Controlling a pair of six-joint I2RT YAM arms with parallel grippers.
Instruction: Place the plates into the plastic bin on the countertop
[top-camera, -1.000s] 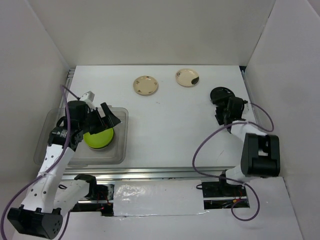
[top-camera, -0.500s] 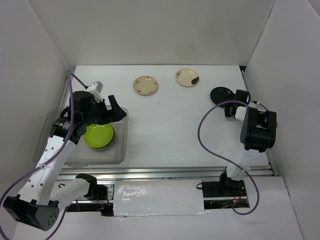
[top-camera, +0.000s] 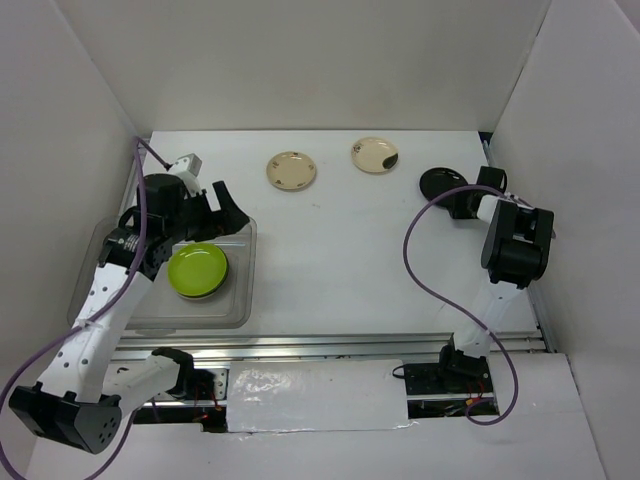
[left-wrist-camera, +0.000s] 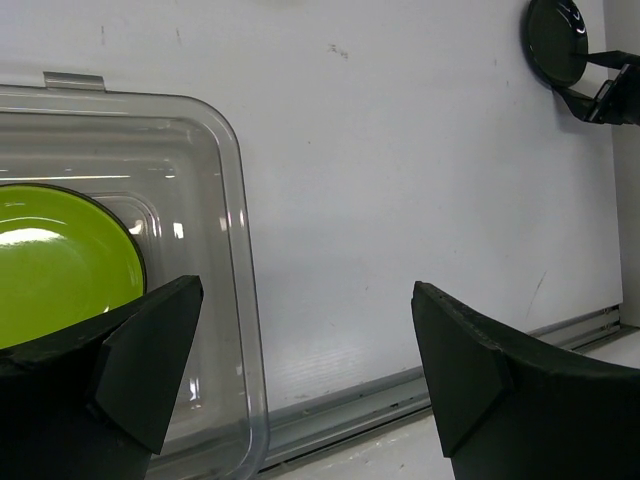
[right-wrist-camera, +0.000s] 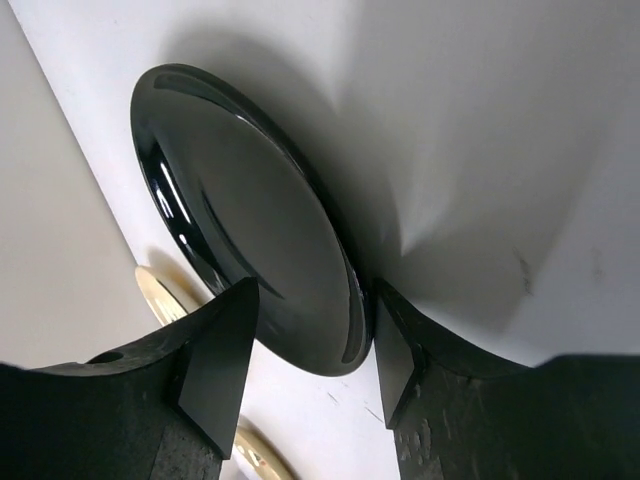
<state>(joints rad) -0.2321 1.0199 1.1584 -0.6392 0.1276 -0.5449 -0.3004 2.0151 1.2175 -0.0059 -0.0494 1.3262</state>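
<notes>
A glossy black plate (top-camera: 440, 183) (right-wrist-camera: 250, 230) lies at the right side of the white countertop (top-camera: 340, 250). My right gripper (top-camera: 466, 201) (right-wrist-camera: 315, 330) reaches in from the plate's right. Its jaws straddle the near rim, still wider than the rim and partly open. A lime green plate (top-camera: 196, 270) (left-wrist-camera: 50, 260) rests on top of a stack inside the clear plastic bin (top-camera: 245, 300) (left-wrist-camera: 240, 250) at the left. My left gripper (top-camera: 210, 212) (left-wrist-camera: 300, 310) hovers wide open and empty over the bin's far right corner. Two cream plates (top-camera: 291, 171) (top-camera: 375, 154) lie at the back.
White walls close in the left, right and back sides. A metal rail (top-camera: 330, 345) runs along the near edge. The black plate sits close to the right wall and right rail (top-camera: 510, 200). Purple cables (top-camera: 420, 270) loop from both arms.
My right gripper swung round to the black plate's right side and its jaws narrowed around the rim. My left gripper rose a little higher above the green plate and drew toward the bin's far edge.
</notes>
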